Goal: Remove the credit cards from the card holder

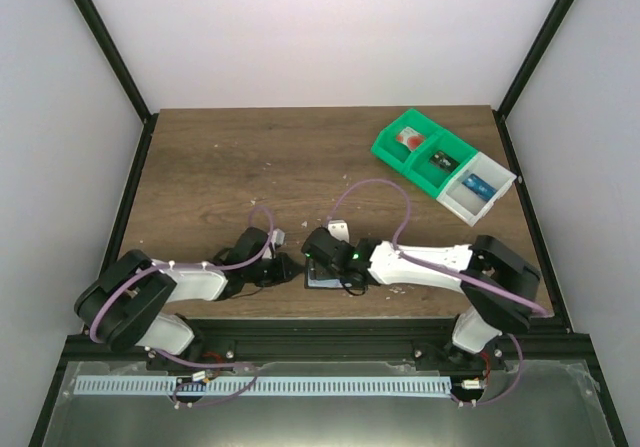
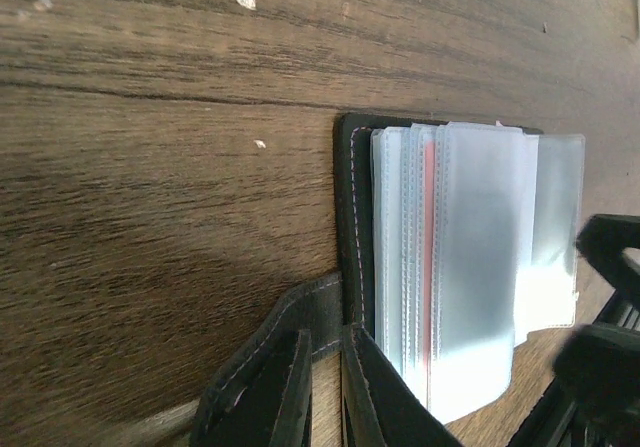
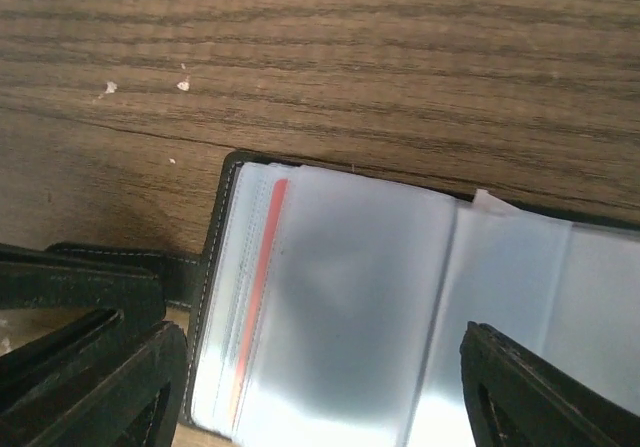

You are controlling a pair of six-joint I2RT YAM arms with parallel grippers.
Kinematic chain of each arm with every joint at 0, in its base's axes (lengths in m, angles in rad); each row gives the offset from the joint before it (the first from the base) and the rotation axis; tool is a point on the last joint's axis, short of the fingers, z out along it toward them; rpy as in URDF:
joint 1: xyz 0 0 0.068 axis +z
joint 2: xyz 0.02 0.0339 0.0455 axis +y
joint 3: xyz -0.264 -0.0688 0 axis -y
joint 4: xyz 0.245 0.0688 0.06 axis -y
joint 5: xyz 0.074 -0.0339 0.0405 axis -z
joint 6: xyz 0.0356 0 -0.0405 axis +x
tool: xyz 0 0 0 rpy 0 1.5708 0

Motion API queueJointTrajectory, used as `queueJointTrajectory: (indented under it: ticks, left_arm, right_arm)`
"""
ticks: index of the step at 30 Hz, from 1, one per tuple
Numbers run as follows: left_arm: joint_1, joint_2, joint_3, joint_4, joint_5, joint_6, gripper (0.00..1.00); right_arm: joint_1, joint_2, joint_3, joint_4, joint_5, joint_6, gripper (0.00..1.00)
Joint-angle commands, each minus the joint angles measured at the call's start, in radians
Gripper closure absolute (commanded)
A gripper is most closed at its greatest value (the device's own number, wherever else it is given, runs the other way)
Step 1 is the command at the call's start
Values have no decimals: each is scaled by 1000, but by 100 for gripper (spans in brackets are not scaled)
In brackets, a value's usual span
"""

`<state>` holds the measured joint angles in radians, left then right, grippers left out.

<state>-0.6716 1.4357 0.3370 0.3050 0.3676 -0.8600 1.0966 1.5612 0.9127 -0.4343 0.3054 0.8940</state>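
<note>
L gripper (image 2: 325, 345): arm low, pointing 3 o'clock; pinches card holder (image 2: 470, 257) by tab (image 2: 255, 372)
R gripper (image 3: 322, 347): arm pointing 9 o'clock; jaws spread over sleeves (image 3: 360, 287)

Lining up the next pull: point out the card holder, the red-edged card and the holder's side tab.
card holder (image 3: 350, 307), right wrist view, on the clear top sleeve.
red-edged card (image 3: 262, 267), right wrist view, on its red edge.
side tab (image 2: 250, 372), left wrist view, on the stitched strap.

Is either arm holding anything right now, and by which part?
The left fingers pinch the card holder by its black side tab. The right fingers are open over the clear sleeves, holding nothing.
</note>
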Motion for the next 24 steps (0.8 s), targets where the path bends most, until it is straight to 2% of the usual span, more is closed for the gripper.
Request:
queueJointTrajectory:
  ticks: [1, 14, 24]
  left_arm:
    - [-1, 7, -42, -123, -58, -2, 87]
    - [-1, -19, -57, -125, -59, -3, 87]
    - [-1, -8, -62, -132, -80, 8, 87]
  right_arm:
    - [8, 82, 55, -7, -12, 11, 24]
    - [8, 174, 62, -1, -12, 24, 29]
    - [8, 174, 49, -59, 38, 43, 34]
